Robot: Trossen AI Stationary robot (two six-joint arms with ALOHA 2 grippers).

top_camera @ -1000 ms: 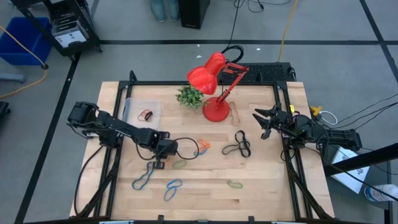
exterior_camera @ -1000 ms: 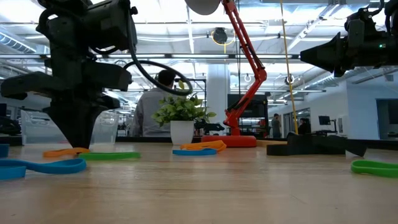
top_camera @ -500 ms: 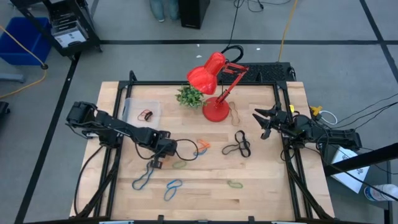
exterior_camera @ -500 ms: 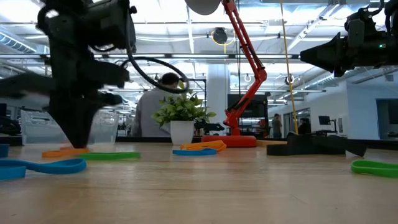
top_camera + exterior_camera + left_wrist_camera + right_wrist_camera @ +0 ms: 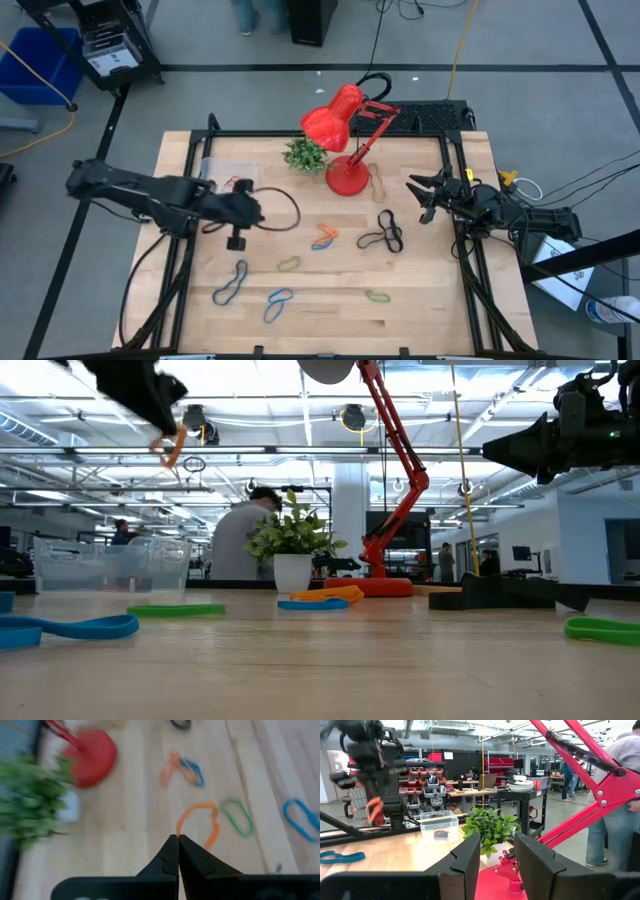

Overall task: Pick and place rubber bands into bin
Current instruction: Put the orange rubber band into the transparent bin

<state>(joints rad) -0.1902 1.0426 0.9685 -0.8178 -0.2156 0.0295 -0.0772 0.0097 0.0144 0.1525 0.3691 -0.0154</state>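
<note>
High view gives me the table first, and I steer the left gripper across it toward the bin at the back left corner. Its fingers are pinched tight on an orange band, which dangles as a loose loop below the tips, clear of the wood. To do this carry well, I judge I should keep the height, travel until the whole hanging loop sits inside the bin walls, then lower a little before letting go, since a floppy band can drape over a clear rim or bounce out. The bin already holds one dark band.

Largest obstacle nearby is the red lamp, its base beside the small plant; both stand to the right of the bin, so I approach from the front and keep the arm's looping cable away from them.

Right gripper waits at the right edge, fingers spread, holding nothing.

Still lying on the wood are a black pair, an orange and blue pair, a green band, two blue bands near the front, another green band, and one by the lamp base. A person shows beyond the table in the low view.
</note>
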